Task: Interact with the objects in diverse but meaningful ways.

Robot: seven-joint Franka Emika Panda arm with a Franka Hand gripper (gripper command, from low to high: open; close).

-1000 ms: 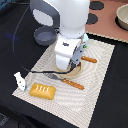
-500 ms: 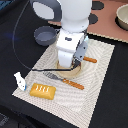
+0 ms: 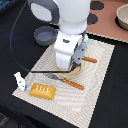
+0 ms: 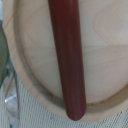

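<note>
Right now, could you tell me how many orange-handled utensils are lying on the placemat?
2 visible. One orange handle pokes out on the exterior view's right of the arm; the other utensil lies in front of the wooden plate, near the bread loaf. The arm may hide others.

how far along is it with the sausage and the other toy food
Done: the brown sausage lies on a wooden plate, seen in the wrist view. In hand: the arm hangs low over that plate; its fingers are hidden, so grip is unclear. Left: the yellow bread loaf, small white bottle and dark saucepan lie apart on the table.
</note>
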